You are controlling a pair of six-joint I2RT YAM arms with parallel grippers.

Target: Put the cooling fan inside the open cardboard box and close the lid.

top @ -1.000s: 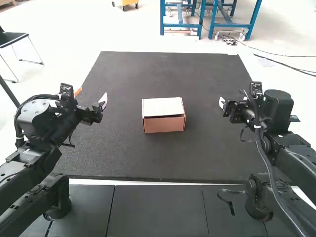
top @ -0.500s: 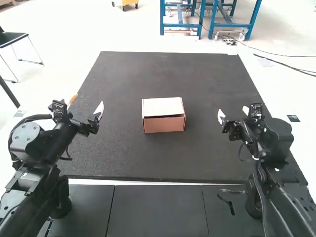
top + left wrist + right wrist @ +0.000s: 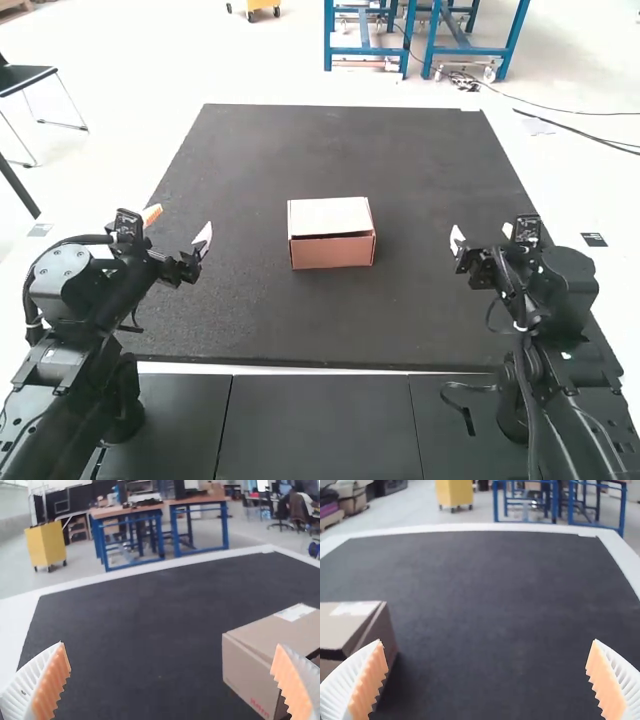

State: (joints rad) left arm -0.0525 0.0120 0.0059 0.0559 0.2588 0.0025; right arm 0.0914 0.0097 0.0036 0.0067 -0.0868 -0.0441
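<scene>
A brown cardboard box (image 3: 331,233) with its lid flaps down and a white label on top sits in the middle of the black mat (image 3: 340,150). My left gripper (image 3: 178,224) hangs open near the mat's left edge, well apart from the box. My right gripper (image 3: 490,240) hangs open near the mat's right edge, also far from the box. In the left wrist view the box (image 3: 270,650) lies beyond my open gripper (image 3: 167,690), partly behind one orange-padded finger (image 3: 295,680). The right wrist view has the box (image 3: 350,625) off to one side of my open gripper (image 3: 485,685).
White floor surrounds the mat. Blue-framed benches (image 3: 420,30) stand beyond its far edge, and a yellow cart (image 3: 454,492) stands farther off. A dark chair (image 3: 30,85) is at the far left. Black panels (image 3: 320,425) line the near edge between the arm bases.
Both arms have drawn back and sunk toward the near edge, the grippers ending lower and slightly nearer. The box has not moved.
</scene>
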